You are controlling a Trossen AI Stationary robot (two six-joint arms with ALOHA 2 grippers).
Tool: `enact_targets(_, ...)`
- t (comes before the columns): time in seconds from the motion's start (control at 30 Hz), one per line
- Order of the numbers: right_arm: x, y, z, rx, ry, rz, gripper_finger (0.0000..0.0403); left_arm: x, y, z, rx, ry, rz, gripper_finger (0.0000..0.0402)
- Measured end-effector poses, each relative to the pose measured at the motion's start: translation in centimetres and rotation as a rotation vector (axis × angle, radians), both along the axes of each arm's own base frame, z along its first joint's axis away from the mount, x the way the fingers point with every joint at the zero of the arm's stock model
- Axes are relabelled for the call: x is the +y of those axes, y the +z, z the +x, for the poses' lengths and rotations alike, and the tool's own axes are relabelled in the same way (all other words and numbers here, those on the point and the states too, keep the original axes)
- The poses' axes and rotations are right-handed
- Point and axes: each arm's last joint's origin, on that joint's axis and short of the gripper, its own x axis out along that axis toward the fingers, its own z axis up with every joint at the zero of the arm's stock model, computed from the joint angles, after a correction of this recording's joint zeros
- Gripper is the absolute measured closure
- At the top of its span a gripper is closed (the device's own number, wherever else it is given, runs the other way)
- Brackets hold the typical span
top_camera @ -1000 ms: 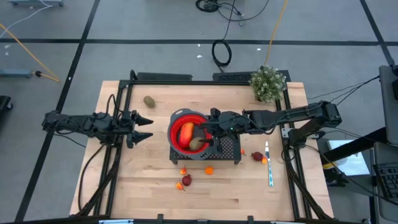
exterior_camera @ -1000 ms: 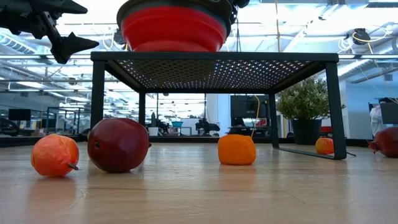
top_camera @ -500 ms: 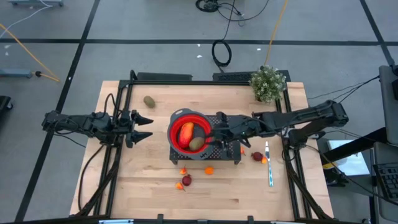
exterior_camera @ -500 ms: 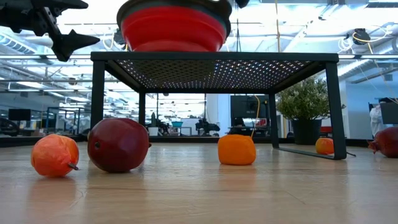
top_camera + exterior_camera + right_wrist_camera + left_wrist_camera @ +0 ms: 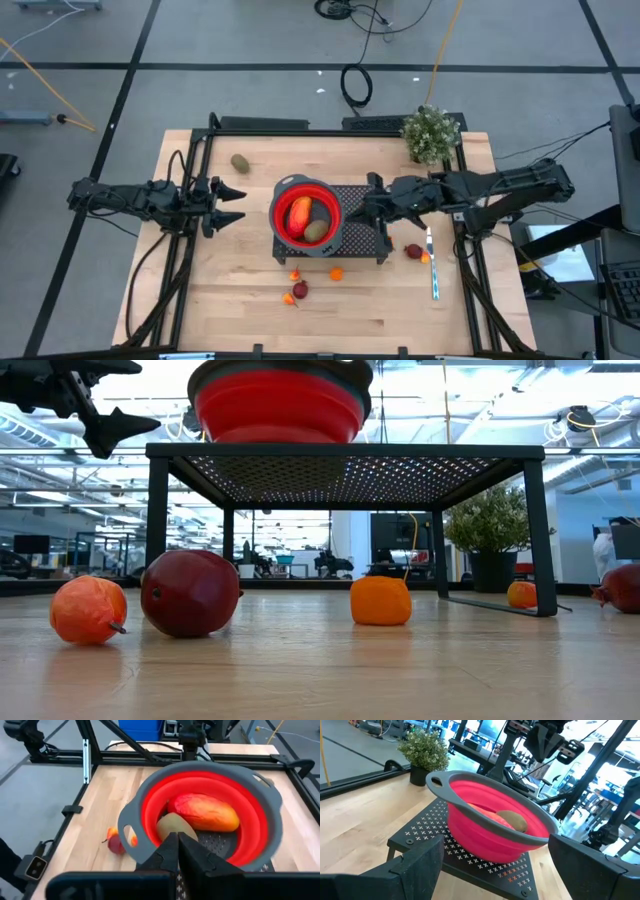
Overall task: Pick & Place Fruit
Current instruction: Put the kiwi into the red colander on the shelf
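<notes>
A red collapsible bowl [image 5: 305, 217] with a grey rim stands on a black mesh stand [image 5: 362, 238] mid-table. In it lie a red-orange-yellow fruit [image 5: 205, 812] and a brown oval [image 5: 172, 826]. A second brown oval [image 5: 240, 162] rests on the table at the far left. Small orange balls [image 5: 336, 273] and dark red fruit [image 5: 300, 290] lie near the front of the stand, and others [image 5: 413, 250] lie to its right. My right gripper [image 5: 358, 208] hovers shut just right of the bowl, above the stand. My left gripper [image 5: 236, 206] waits open to the left of the bowl.
A potted plant [image 5: 432, 133] stands at the table's far right corner. A thin pale-handled utensil [image 5: 433, 268] lies right of the stand. Black frame rails [image 5: 195, 180] run along both table sides. Bare wood lies at the near left.
My right gripper has drawn back from over the bowl toward the table's right edge, and its fingers have shut with nothing between them. The brown oval stays in the bowl beside the red-orange-yellow fruit.
</notes>
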Motion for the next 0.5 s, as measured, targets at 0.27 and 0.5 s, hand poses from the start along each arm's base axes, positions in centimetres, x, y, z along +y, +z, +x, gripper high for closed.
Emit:
enact_targets(0.27, -0.6, -1.7, -3.2, -0.101, -0.029, 0.081, 0.0402, 0.0, 0.3, 0.0, -0.028, 0.002, -0.009, 0.0045)
enact_targets(0.5, -1.1, -4.6, -6.4, -0.211, -0.030, 0.116, 0.0402, 0.0, 0.9, 0.0, -0.086, 0.011, 0.026, 0.0045)
